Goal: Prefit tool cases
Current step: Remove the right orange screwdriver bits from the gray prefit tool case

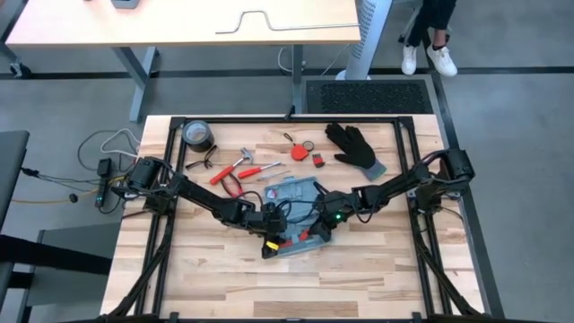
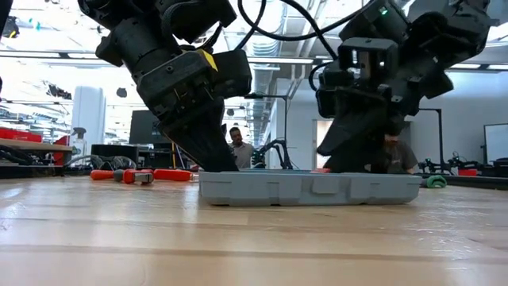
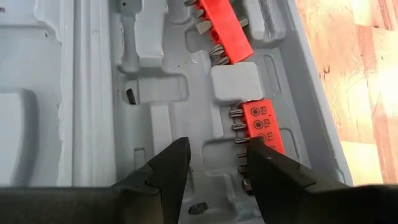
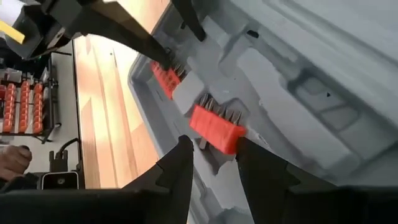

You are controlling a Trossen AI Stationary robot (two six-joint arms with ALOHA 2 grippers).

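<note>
The blue-grey tool case (image 1: 296, 215) lies open on the table's middle, its grey moulded tray up. Two red bit holders sit in recesses along one side (image 3: 258, 121) (image 3: 221, 31). My left gripper (image 3: 216, 149) hangs open over the tray, coming from the left, with one finger at the nearer holder. My right gripper (image 4: 212, 146) reaches in from the right, open, with its fingertips on either side of the other holder (image 4: 216, 127). In the low view the case wall (image 2: 309, 189) hides both grippers' fingertips. My left gripper has one finger (image 3: 267, 165) at the end of the red bit holder (image 3: 264, 134), slanting down into the tray; the other finger stands over bare grey plastic. The holder lies in its recess. My right gripper straddles its holder's end (image 4: 231, 138); whether the fingers touch it, I cannot tell.
Behind the case lie a red-handled hammer and pliers (image 1: 238, 170), a dark tape roll (image 1: 197, 136), safety glasses (image 1: 204, 164), small red items (image 1: 307, 149) and a black glove (image 1: 354, 145). Bare wood lies toward the near edge (image 1: 296, 287). People show in the room beyond (image 2: 238, 147).
</note>
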